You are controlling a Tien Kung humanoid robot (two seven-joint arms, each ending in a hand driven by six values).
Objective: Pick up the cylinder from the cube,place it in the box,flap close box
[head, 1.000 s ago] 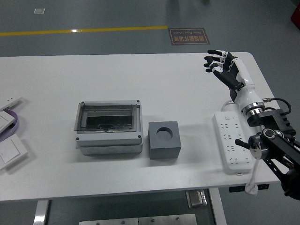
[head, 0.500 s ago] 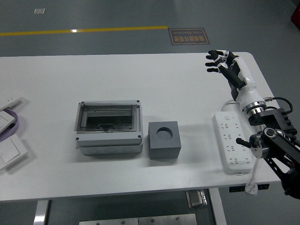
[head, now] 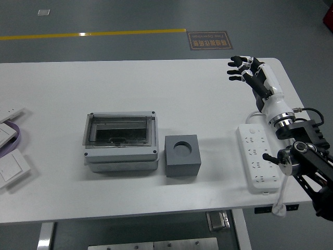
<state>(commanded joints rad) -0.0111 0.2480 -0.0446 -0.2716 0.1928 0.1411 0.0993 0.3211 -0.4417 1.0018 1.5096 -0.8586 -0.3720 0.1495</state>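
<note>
Compared with half a second ago, my right hand (head: 250, 75) has barely shifted; a full second back it sat in nearly the same place, so the arm has all but stayed still.

Nearest me on the right, my black forearm crosses above a white power strip (head: 257, 165) lying close to the near edge of the white surface (head: 156, 88), its cable hanging off that edge. On the left edge, white switch plates (head: 10, 169) rest partly out of frame.

In the middle stands the dark grey cube (head: 182, 155), its round socket on top showing no cylinder in it. Just beside it to the left, close but apparently not touching, sits the grey box (head: 120, 141) with its clear flap down over the opening. Something dark shows through the flap, though I can't tell whether that is the cylinder.

A broad stretch of bare surface lies between the cube and the power strip, and more runs behind the box to the far edge.

Farther off, my right hand hovers over the far right corner, fingers (head: 237, 65) half curled and holding nothing, well apart from both box and cube.

Beyond, on the grey floor, runs a yellow line (head: 93, 34) and a dark floor sign (head: 209, 40) whose writing is too small to read.
</note>
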